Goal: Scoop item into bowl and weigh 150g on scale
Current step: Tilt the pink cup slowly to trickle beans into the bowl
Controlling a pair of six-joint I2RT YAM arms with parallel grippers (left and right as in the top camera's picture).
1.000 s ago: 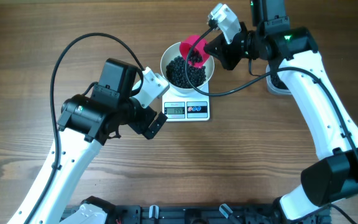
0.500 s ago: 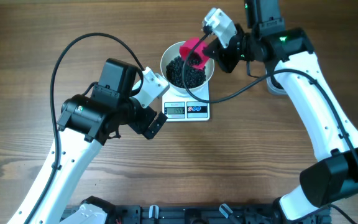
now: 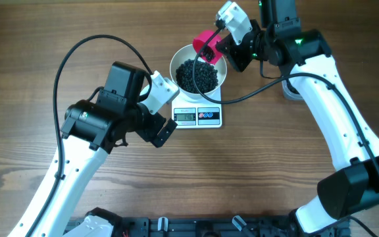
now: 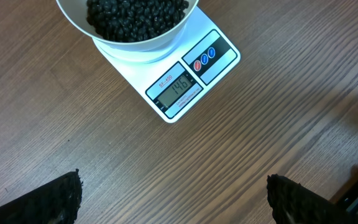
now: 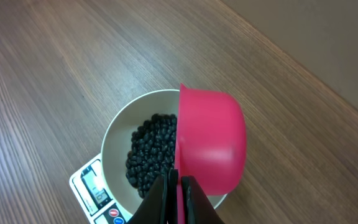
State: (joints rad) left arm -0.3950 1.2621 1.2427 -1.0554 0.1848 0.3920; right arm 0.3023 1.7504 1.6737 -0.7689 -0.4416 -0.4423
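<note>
The white bowl [image 3: 198, 74] stands on the white scale [image 3: 199, 116], filled with the black beads [image 3: 197, 76]. In the left wrist view the scale [image 4: 194, 71] and bowl [image 4: 129, 40] sit ahead of my open left gripper [image 4: 176, 199], which hovers over bare wood. My right gripper [image 5: 178, 190] is shut on the handle of the pink scoop cup [image 5: 209, 148], held tipped on its side above the bowl's [image 5: 120, 134] far-right rim. The beads [image 5: 148, 155] show beside the cup. Overhead, the scoop [image 3: 207, 45] hangs at the bowl's upper right, by the right gripper [image 3: 224, 43].
A partly hidden clear container [image 3: 293, 91] sits behind the right arm at the far right. A black cable [image 3: 84, 49] loops over the table left of the bowl. The table's far edge [image 5: 303, 62] shows in the right wrist view.
The right gripper kept the pink scoop tipped above the bowl's far-right rim. The left arm has not moved.
</note>
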